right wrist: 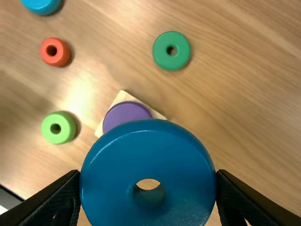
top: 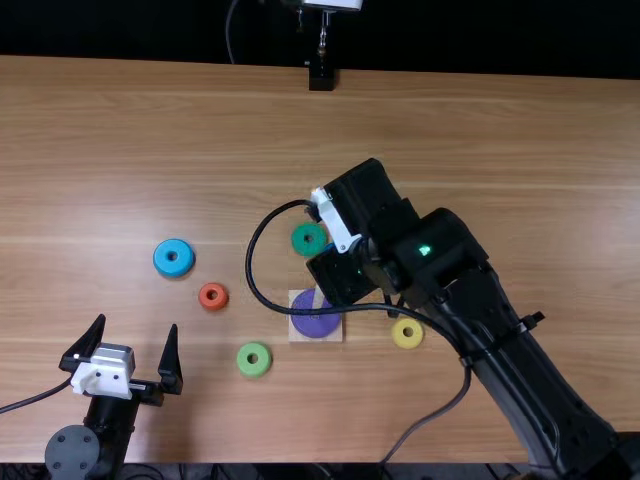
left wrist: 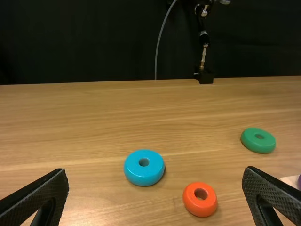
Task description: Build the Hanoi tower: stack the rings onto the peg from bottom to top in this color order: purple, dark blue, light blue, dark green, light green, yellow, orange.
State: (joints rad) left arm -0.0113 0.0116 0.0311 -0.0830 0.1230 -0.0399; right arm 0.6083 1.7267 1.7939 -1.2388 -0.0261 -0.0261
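My right gripper [top: 340, 276] hangs over the middle of the table; in the right wrist view this gripper [right wrist: 148, 186] is shut on the dark blue ring [right wrist: 148, 150]. Partly behind that ring, the purple ring [right wrist: 124, 114] lies on the square wooden base [right wrist: 123, 97]; the peg is hidden. Lower left, my left gripper [top: 137, 326] stands open and holds nothing; its fingers frame the left wrist view, the gripper [left wrist: 155, 176] open there too. Loose on the table are the light blue ring [top: 174, 258], orange ring [top: 213, 296], light green ring [top: 254, 359], dark green ring [top: 309, 238] and yellow ring [top: 407, 333].
The right arm's black links [top: 500, 350] and a looping cable cross the table's right half, close to the yellow ring and over the base. A black stand [top: 321, 77] is at the far edge of the table.
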